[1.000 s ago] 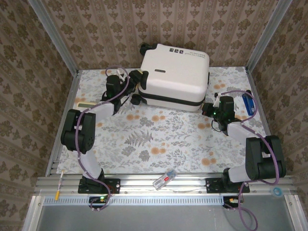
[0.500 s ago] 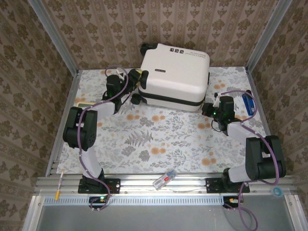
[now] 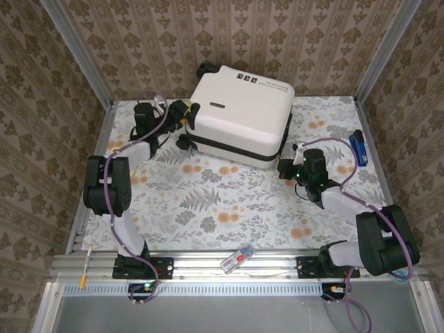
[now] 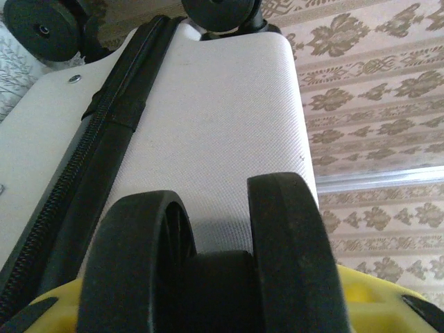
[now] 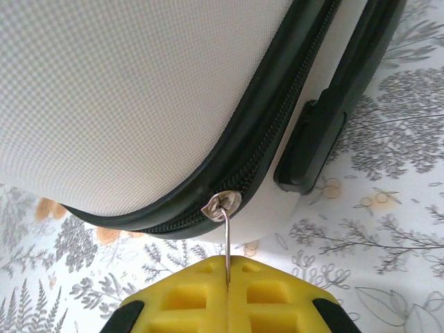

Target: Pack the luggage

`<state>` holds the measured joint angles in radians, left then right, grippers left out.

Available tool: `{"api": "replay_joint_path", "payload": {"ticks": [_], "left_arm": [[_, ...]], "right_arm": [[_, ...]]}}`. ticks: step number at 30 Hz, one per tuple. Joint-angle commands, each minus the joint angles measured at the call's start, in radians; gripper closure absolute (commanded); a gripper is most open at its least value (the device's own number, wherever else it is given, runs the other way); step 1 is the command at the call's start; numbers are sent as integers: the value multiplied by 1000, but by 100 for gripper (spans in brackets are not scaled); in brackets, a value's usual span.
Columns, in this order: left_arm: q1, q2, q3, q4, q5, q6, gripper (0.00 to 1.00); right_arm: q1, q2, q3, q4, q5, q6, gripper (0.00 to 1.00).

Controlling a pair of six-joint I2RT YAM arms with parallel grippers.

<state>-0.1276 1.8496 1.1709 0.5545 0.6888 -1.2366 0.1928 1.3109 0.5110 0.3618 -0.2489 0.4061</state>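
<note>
The luggage point(image 3: 239, 111) is a white hard-shell suitcase lying closed at the back of the flowered table, turned at an angle. My left gripper point(image 3: 182, 115) is at its left end, clamped on a black twin caster wheel point(image 4: 208, 270). Yellow fingers point(image 4: 378, 298) show on either side of that wheel. My right gripper point(image 3: 285, 167) is at the near right corner of the luggage. Its yellow pads point(image 5: 194, 298) are pressed together on the metal zipper pull point(image 5: 227, 236), which hangs from the black zipper point(image 5: 277, 90). A black side handle point(image 5: 326, 139) sits just beyond.
A blue object point(image 3: 358, 148) lies near the table's right edge. A small clear and red item point(image 3: 237, 258) rests on the front rail, and a pen point(image 3: 87, 262) lies at the front left. Papered walls stand close behind and beside the luggage.
The luggage has swung and shifted to the left. My left gripper closed on the caster wheel and moved left with it. My right gripper followed leftward, still holding the zipper pull.
</note>
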Motion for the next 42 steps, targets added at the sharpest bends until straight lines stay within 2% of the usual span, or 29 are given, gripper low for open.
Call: {"api": "replay_joint_path", "payload": {"ticks": [1, 4, 8, 11, 20, 29, 34, 42], "left_arm": [[64, -27, 84, -250, 135, 287, 88], [87, -31, 160, -407, 184, 417, 88], [92, -32, 285, -725, 121, 667, 89], [97, -26, 330, -833, 87, 755, 91], [119, 33, 377, -961, 52, 866, 95], [125, 115, 479, -1072, 32, 970, 97], [127, 164, 553, -1155, 3, 1025, 98], [128, 174, 546, -1165, 16, 1058, 100]], "right_arm": [[1, -40, -6, 141, 17, -41, 100], [4, -28, -7, 156, 38, -45, 100], [5, -24, -5, 178, 92, -41, 100], [5, -20, 5, 168, 176, -37, 100], [-10, 13, -10, 304, 280, -3, 100], [-58, 142, -42, 609, 218, 12, 100], [-71, 193, 18, 549, 322, 59, 100], [-102, 252, 79, 615, 293, 77, 100]]}}
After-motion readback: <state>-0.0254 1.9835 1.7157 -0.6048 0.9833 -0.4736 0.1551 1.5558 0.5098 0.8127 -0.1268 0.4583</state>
